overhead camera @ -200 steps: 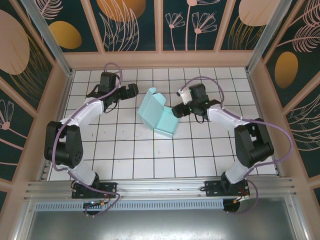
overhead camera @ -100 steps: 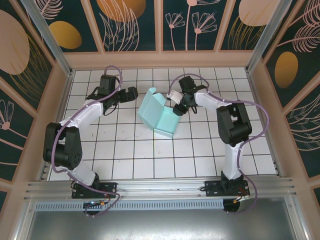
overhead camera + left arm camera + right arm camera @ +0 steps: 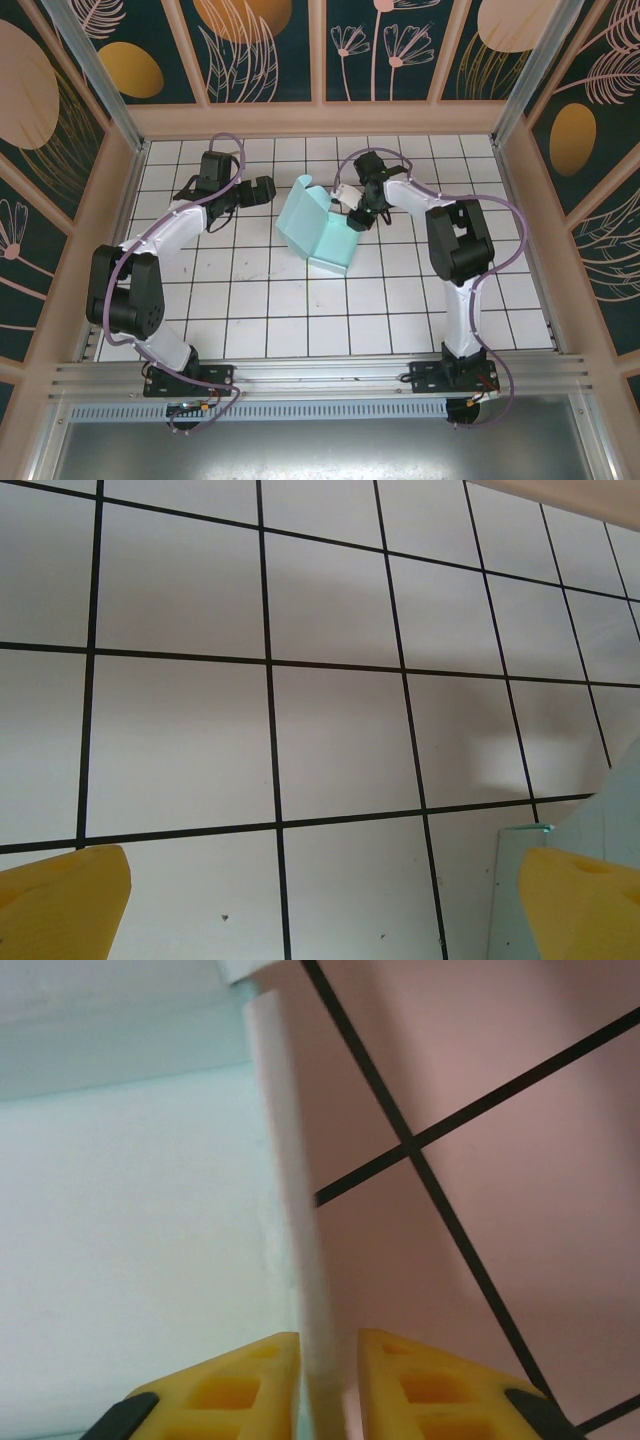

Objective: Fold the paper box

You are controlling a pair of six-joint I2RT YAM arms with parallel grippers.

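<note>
The paper box (image 3: pixel 315 232) is a pale aqua card piece, partly folded, lying in the middle of the tiled floor with a flap standing up at its far side. My right gripper (image 3: pixel 357 214) is at the box's right edge. In the right wrist view its yellow fingers (image 3: pixel 235 1385) are closed to a narrow gap (image 3: pixel 328 1365) with the thin upright edge of the paper box (image 3: pixel 130 1210) between them. My left gripper (image 3: pixel 268 187) hovers just left of the box, open wide (image 3: pixel 325 905) over bare tiles, with a corner of the box (image 3: pixel 610 815) beside its right finger.
The white tiled floor (image 3: pixel 260 300) is ringed by a low wooden wall (image 3: pixel 320 118). Both arms reach inward from their bases at the near edge, with purple cables looping above them.
My right gripper moved down at the box's right edge and closed its fingers around the card. The left arm barely moved and stays open.
</note>
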